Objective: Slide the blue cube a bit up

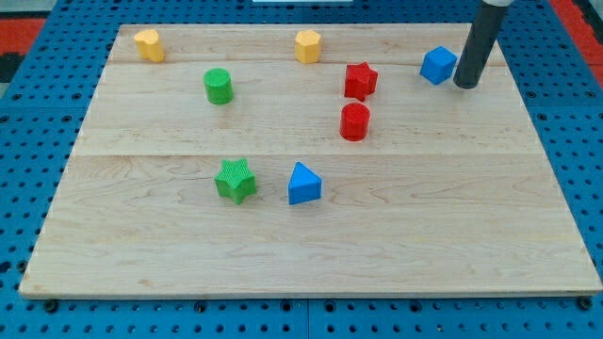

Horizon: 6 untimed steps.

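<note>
Camera view shows the blue cube point(438, 65) near the board's point(377, 235) top right corner, sitting flat on the wood with a corner turned toward the view's bottom. It looks like a small, rigid, light block, probably plastic, and the smooth board should let it slide easily. Such a block will likely spin if pushed off-centre, so the contact I judge best is the middle of its lower side, pushing straight toward the view's top.

I have no pincer: the arm ends in a plain dark rod that cannot open, close or hold anything, and right now it holds nothing. My tip point(465, 86) rests on the board just right of the cube and slightly below it, close beside it; whether it touches the cube's right edge I cannot tell.

From the cube, the red star point(360, 80) lies to the left and a little lower, with the red cylinder point(354, 121) lower still. The nearer yellow block point(308, 45) sits farther left and slightly higher. Nothing stands between the cube and the board's top edge, though little room is left there, so only a short push seems needed. As I judge it, the tip needs to come round under the cube first.
</note>
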Motion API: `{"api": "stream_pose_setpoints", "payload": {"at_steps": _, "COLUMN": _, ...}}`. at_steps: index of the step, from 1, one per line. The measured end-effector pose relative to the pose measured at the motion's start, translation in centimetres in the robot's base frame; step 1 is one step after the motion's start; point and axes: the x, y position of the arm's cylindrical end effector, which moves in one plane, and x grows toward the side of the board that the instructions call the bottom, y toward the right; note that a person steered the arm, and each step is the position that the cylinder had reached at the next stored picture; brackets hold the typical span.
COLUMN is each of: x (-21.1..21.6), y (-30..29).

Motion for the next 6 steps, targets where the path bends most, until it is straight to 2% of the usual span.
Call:
{"api": "stream_pose_setpoints", "payload": {"at_steps": 1, "x": -0.8, "y": -3.1}}
{"api": "stream_pose_setpoints", "payload": {"at_steps": 2, "x": -3.4, "y": -3.8}}
{"api": "stream_pose_setpoints", "payload": {"at_steps": 4, "x": -4.3, "y": -5.9}}
{"api": "stream_pose_setpoints", "payload": {"at_steps": 5, "x": -4.4, "y": -9.7}}
{"api": "stream_pose_setpoints", "payload": {"at_steps": 6, "x": -5.6, "y": -10.7}}
